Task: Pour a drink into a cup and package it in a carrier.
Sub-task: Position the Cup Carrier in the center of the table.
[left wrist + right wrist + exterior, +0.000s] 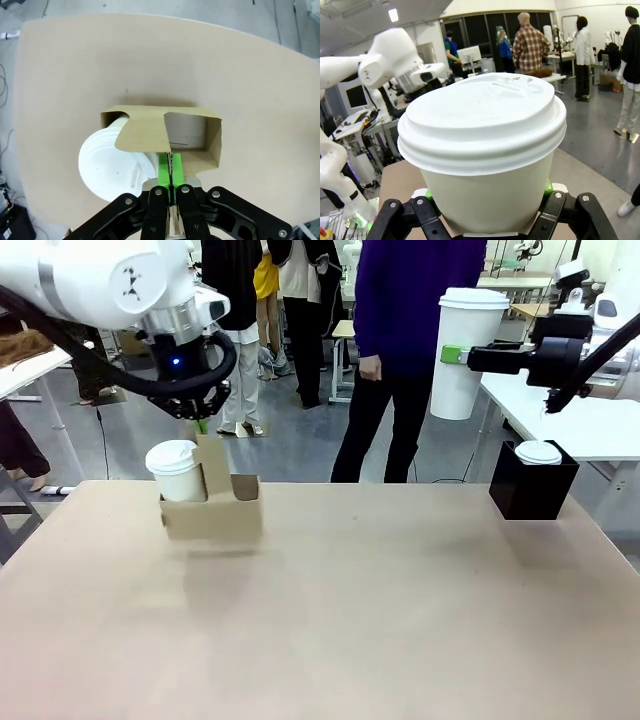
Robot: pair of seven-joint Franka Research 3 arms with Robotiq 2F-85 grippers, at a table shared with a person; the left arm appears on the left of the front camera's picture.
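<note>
Two grips on: my left gripper (201, 425) is clenched on the upright handle (213, 468) of the carrier (228, 518), holding it just off the tabletop (350, 610) near the far left corner, with a lidded white cup (176, 472) in one slot. My right gripper (460, 356) clasps the tall lidded cup (470, 325) high over the far right edge, well apart from the carrier. Packaging step, I reckon. Next I carry the carrier right toward the middle of the table, keeping that cup still.
</note>
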